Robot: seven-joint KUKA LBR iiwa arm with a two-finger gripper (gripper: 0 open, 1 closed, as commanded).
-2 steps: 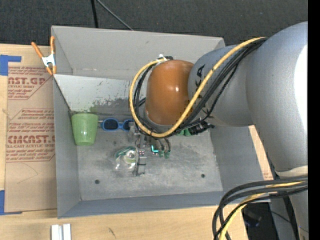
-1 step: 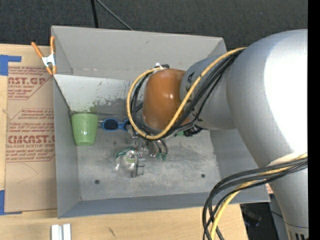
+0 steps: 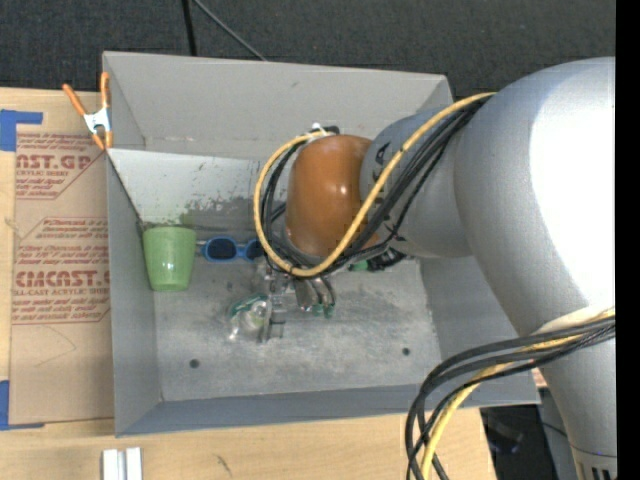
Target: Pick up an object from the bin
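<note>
Grey bin (image 3: 300, 373): green cup (image 3: 168, 258), blue piece (image 3: 221, 250), clear wrapper (image 3: 246, 317).

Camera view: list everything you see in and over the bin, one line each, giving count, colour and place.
bin: one, grey, middle of the view
cup: one, light green, by the bin's left wall
blue thing: one, blue, just right of the cup; kind unclear
small thing: one, clear with green, on the bin floor at the gripper; kind unclear
gripper: one, dark, low over the bin's middle
cover: one, orange, on the wrist above the gripper
cables: several, yellow and black, looped round the cover
arm: one, silver, from the right
</note>
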